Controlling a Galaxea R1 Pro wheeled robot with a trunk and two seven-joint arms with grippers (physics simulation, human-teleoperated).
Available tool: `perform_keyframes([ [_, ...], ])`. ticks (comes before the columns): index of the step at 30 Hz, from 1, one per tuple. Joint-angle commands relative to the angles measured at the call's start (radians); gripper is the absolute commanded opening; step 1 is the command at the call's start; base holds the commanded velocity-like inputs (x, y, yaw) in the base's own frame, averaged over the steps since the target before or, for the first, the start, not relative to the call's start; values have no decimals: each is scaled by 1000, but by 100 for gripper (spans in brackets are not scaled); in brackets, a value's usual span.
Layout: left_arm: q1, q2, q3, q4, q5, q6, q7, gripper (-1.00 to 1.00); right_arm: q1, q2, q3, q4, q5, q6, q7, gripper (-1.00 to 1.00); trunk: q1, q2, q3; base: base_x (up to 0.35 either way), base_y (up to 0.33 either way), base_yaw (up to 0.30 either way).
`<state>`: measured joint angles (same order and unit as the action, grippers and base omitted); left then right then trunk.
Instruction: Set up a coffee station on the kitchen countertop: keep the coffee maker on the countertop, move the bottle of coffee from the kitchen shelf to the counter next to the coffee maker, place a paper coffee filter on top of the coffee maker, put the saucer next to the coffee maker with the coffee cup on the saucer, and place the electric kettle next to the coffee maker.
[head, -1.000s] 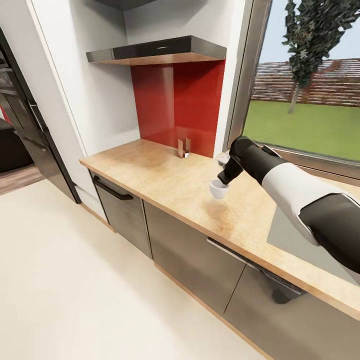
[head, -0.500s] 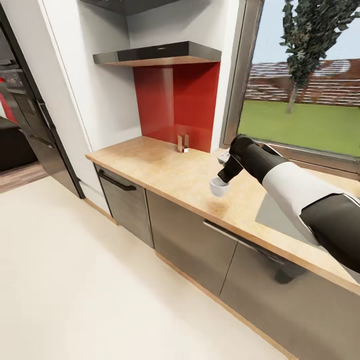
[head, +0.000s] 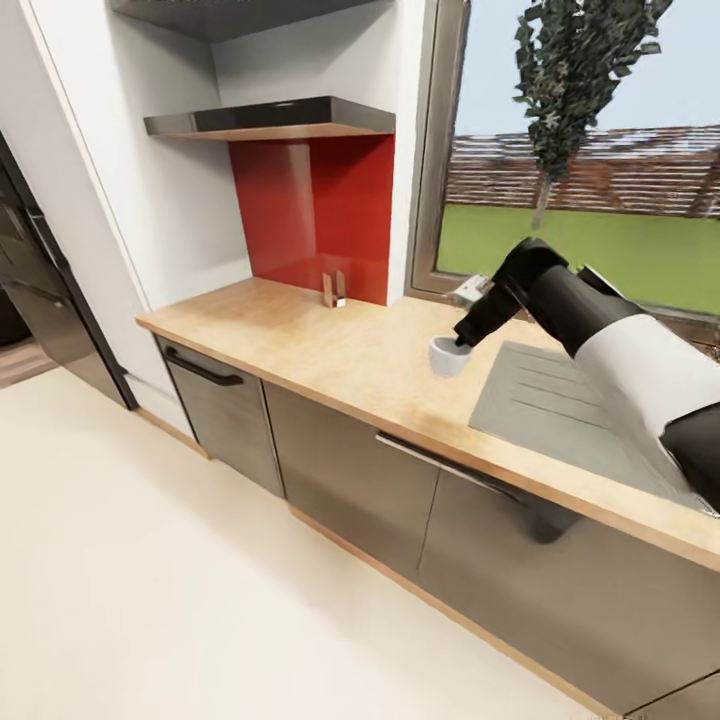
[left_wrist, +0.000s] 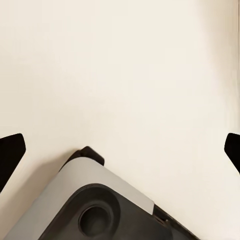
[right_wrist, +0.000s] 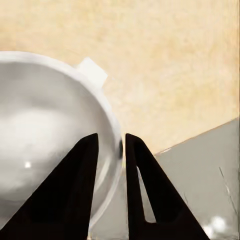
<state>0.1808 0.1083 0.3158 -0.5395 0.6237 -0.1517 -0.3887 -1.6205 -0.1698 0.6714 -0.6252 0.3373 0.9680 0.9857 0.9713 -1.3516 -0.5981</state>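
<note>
The coffee cup (head: 448, 357) hangs in the air just above the table (head: 330, 345), close to the edge of the steel sink (head: 560, 400), pinched by the right gripper (head: 462, 342) at the end of the black and white right arm (head: 600, 330). From the head view the cup is a small white bowl shape under the dark wrist, and I cannot see how the fingers sit on it. The right wrist view settles that: the cup (right_wrist: 47, 145) is seen from above, its pale inside facing the camera, and the two dark fingers (right_wrist: 75, 190) straddle its rim, one inside the bowl and one outside, drawn narrow on the thin wall. That view also shows the cup's small handle stub (right_wrist: 92, 71) pointing away from the fingers, with the beige table (right_wrist: 170, 60) beneath and a grey corner of the sink drainboard (right_wrist: 200, 170) beside it. Back in the head view, a small brown and silver object (head: 334, 288) stands at the back of the table against the red splashback (head: 315, 215), well apart from the cup, with a dark shelf (head: 270, 118) above it and a window (head: 590, 150) onto grass and a tree beyond the sink. The left wrist view shows the left gripper (left_wrist: 120, 150) spread wide, its dark fingertips at opposite edges, holding nothing, over cream floor (left_wrist: 120, 65) and a grey and black part of the robot's base (left_wrist: 100, 205).
</note>
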Motion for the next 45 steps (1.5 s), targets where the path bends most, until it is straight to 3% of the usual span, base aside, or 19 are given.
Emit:
perform_keyframes([
  [1,0,0,0,0,8,1,-6,100,-1,-21,3,-19,9,2,28,-100,0,0,0,-1,0,-213],
  [3,0,0,0,0,8,1,-6,100,-1,-52,3,-42,6,2,42,-100,0,0,3,-1,0,-213],
  [7,0,0,0,0,8,1,-6,100,5,-146,4,-176,2,18,77,-100,0,0,7,0,0,-213],
  [13,0,0,0,0,8,1,-6,100,106,-255,2,-358,3,36,117,-100,0,0,14,0,0,-211],
  [17,0,0,1,0,8,1,-6,100,134,-295,2,-396,1,35,148,-100,0,0,19,0,0,-211],
  [22,0,1,0,0,8,1,-6,100,184,-359,2,-514,2,36,199,-100,0,0,25,0,0,-210],
  [28,0,0,0,0,8,1,-6,100,227,-417,2,-567,1,37,262,-100,0,0,32,-1,0,-210],
  [45,0,0,0,0,8,13,-6,100,269,-444,2,-570,1,35,278,-100,0,0,35,-176,0,-152],
])
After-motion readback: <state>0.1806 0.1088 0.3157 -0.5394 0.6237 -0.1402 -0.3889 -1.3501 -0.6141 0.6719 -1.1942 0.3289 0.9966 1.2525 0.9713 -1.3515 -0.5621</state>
